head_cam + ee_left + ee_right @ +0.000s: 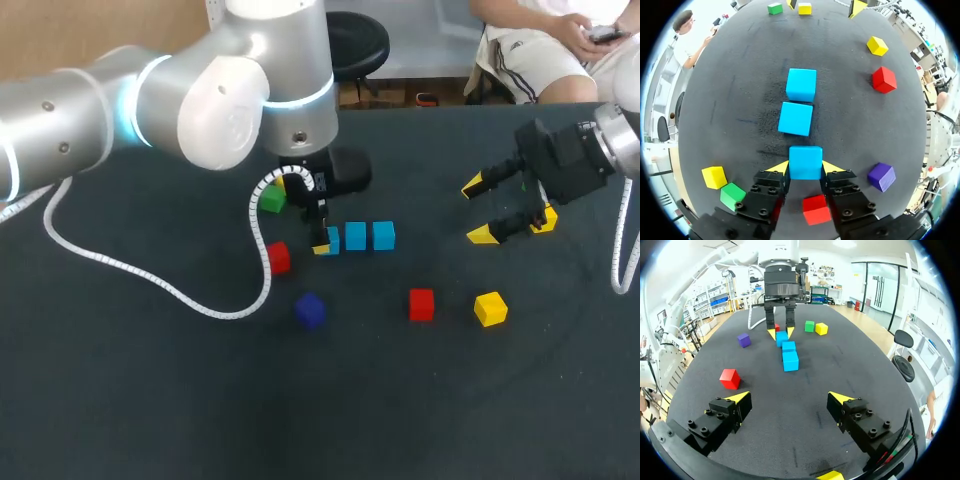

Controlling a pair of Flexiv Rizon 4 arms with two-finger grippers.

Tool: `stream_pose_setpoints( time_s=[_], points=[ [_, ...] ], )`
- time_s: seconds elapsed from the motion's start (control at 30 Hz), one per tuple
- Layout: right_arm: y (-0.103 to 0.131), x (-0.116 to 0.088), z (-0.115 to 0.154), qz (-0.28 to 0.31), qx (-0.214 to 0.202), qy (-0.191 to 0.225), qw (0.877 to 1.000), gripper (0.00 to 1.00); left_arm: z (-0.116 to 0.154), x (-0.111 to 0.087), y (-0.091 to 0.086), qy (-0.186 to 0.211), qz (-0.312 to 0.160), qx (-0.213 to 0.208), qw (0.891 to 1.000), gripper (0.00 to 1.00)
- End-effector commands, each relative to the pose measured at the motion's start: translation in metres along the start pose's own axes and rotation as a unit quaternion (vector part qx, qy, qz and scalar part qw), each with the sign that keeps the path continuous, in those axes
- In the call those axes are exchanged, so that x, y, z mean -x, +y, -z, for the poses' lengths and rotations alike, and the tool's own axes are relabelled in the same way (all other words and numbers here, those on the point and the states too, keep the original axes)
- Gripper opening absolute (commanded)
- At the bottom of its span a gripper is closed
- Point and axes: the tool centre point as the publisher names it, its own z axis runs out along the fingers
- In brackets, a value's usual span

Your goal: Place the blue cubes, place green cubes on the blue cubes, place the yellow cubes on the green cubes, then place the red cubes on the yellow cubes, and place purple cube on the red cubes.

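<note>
Over the dark surface (150, 400), the left tool (805, 169) pinches the end blue cube (805, 161) of a row of 3, just beside the 2 other blue cubes (795, 118). The right tool (790, 399) hangs spread wide, well apart from that row. A red cube (421, 304), a yellow cube (490, 308) and a purple cube (309, 310) lie loose nearby.
</note>
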Motion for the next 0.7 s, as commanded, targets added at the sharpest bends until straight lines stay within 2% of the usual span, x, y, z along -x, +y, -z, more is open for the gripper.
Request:
stream_pose_setpoints(
  time_s=[0.03, 0.3, 0.7],
  points=[
    [0.0, 0.0, 0.0, 0.0, 0.0, -0.001, 1.0, 1.0, -0.002, 0.002, 0.003, 0.004, 0.002, -0.002, 1.0, 0.0],
    [0.0, 0.0, 0.0, 0.0, 0.0, -0.001, 1.0, 1.0, -0.004, -0.003, 0.007, -0.006, 0.015, 0.003, 1.0, 0.0],
    [0.0, 0.0, 0.0, 0.0, 0.0, -0.001, 1.0, 1.0, -0.001, 0.001, 0.019, -0.009, 0.0, 0.01, 1.0, 0.0]
  ],
)
